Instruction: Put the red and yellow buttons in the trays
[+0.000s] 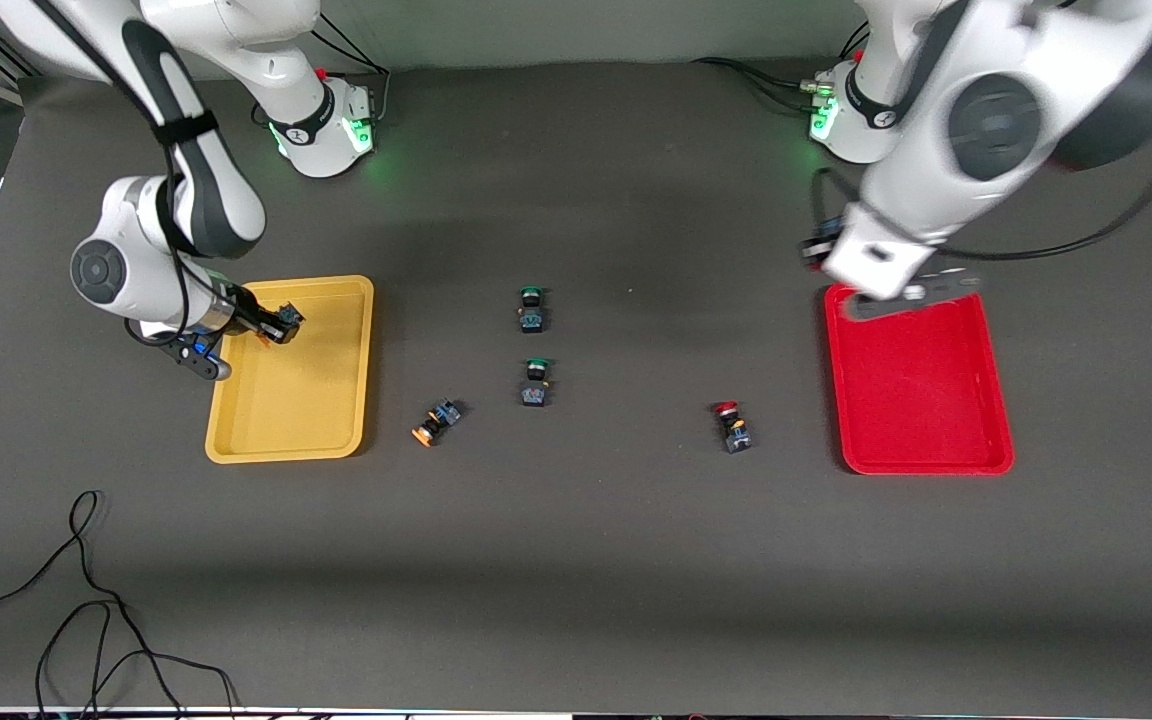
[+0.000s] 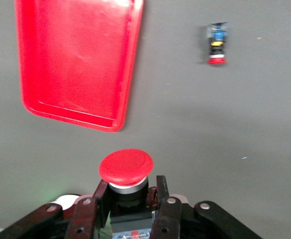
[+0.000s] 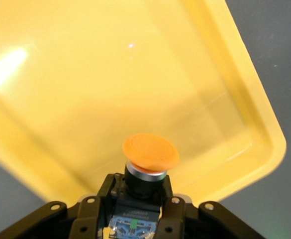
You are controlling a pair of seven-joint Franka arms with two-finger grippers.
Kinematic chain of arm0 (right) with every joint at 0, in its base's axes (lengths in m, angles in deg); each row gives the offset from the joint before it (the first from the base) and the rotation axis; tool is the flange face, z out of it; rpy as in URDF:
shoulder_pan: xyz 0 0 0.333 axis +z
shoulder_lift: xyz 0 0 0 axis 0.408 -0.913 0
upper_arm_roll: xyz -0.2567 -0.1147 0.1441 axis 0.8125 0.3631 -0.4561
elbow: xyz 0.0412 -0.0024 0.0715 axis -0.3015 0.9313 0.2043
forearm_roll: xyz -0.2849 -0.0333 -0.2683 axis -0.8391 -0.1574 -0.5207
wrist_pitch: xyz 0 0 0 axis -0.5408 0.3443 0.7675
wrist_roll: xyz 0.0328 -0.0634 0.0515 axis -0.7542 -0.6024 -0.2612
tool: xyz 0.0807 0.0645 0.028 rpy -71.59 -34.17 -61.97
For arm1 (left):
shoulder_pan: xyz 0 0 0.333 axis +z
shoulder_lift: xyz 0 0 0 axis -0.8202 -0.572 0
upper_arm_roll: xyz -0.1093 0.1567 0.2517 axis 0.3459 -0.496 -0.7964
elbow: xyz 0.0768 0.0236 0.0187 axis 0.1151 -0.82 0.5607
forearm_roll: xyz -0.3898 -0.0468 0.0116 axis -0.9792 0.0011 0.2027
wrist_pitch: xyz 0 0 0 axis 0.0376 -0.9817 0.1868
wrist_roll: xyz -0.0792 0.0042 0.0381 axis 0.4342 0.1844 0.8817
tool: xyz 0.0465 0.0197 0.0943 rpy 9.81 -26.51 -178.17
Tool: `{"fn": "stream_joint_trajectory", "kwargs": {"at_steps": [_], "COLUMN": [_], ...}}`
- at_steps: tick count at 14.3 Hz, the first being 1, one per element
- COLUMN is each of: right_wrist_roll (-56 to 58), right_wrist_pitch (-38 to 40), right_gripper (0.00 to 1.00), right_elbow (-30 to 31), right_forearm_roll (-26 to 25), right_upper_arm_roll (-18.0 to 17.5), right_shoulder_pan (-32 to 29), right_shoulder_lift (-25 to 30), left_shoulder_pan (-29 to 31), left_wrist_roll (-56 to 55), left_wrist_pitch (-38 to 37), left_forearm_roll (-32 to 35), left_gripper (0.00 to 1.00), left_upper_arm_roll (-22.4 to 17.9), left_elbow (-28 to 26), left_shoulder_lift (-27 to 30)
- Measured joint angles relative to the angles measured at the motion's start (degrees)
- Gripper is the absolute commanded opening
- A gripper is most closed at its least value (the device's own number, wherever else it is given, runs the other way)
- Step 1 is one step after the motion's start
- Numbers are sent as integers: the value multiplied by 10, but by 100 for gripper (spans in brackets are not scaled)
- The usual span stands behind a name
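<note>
My right gripper (image 1: 278, 322) is shut on a yellow-capped button (image 3: 150, 152) and holds it over the yellow tray (image 1: 321, 400), at the tray's end farther from the front camera. The yellow tray (image 3: 110, 74) fills the right wrist view. My left gripper (image 1: 901, 293) is shut on a red-capped button (image 2: 126, 167), above the red tray's (image 1: 921, 400) corner farthest from the front camera. The red tray (image 2: 75, 64) is bare. A second yellow button (image 1: 436, 421) lies on its side beside the yellow tray. A second red button (image 1: 733, 426) lies between the trays and also shows in the left wrist view (image 2: 216, 44).
Two green-capped switches (image 1: 532, 307) (image 1: 536, 381) lie mid-table, one nearer the front camera than the other. A black cable (image 1: 86, 600) loops on the table's front corner at the right arm's end.
</note>
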Motion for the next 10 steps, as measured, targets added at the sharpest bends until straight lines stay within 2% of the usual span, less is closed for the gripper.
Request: {"fn": "stream_joint_trajectory", "kwargs": {"at_steps": [1, 2, 4, 5, 8, 10], "right_wrist_roll": [11, 18, 20, 21, 22, 20], "right_wrist_pitch": [-20, -37, -52, -53, -37, 1], "right_gripper": [0, 6, 95, 100, 100, 100], "right_elbow": [2, 1, 0, -2, -17, -49], "right_forearm_roll": [14, 20, 24, 24, 24, 25], "right_upper_arm_roll": [1, 0, -1, -1, -2, -7], "right_shoulder_pan": [1, 4, 8, 9, 9, 10], "right_shoulder_lift": [-23, -45, -71, -74, -58, -31], "left_shoulder_pan": [1, 4, 19, 30, 38, 38], "left_wrist_roll": [44, 86, 135, 144, 148, 148], "left_wrist_pitch": [0, 3, 40, 83, 226, 300], "left_forearm_roll": [0, 3, 21, 27, 30, 31], "left_gripper": [0, 0, 0, 0, 0, 0], "left_upper_arm_roll": [-34, -67, -102, -106, -105, -103], "left_elbow": [-10, -25, -74, -113, -228, -263], "left_shoulder_lift": [3, 2, -3, -5, -28, -70]}}
